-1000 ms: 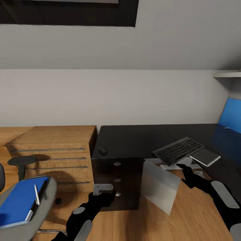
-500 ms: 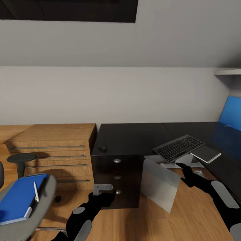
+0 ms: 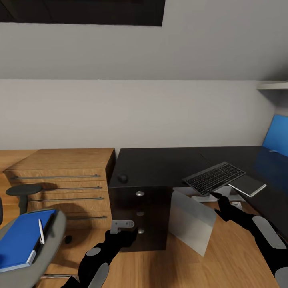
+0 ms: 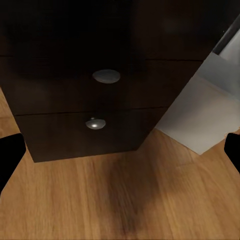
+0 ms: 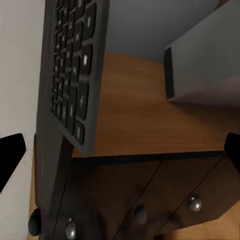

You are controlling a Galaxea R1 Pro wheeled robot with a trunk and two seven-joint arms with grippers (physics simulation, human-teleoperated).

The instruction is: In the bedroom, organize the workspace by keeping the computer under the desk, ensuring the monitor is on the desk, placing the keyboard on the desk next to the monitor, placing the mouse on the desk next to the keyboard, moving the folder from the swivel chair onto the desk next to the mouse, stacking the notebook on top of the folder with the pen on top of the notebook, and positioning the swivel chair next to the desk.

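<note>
in the head view, the keyboard [image 3: 214,179] and the grey notebook [image 3: 247,185] lie on the glossy black desk [image 3: 160,162] at its front edge, both overhanging it a little, and the small black mouse [image 3: 122,178] sits well apart from them near the desk's left corner. the computer [image 3: 191,222] stands on the floor beside the dark cabinet [image 3: 138,216], roughly under the desk. the blue folder [image 3: 24,239] with the white pen [image 3: 41,231] on it rests on the swivel chair [image 3: 30,256], so moving folder, notebook and pen into a stack, and gathering mouse and keyboard, looks left to do. the right gripper [image 3: 219,200] hangs just below the keyboard's near edge; the left gripper [image 3: 122,226] is low in front of the cabinet, far from the folder. in the left wrist view, the black fingertips [image 4: 9,157] sit at opposite edges, spread wide with nothing between, facing the cabinet's round knobs [image 4: 106,76]. in the right wrist view, the fingertips [image 5: 11,152] are likewise wide apart and empty, with the keyboard's keys and near edge close ahead at the left and the computer on the floor at the right.
</note>
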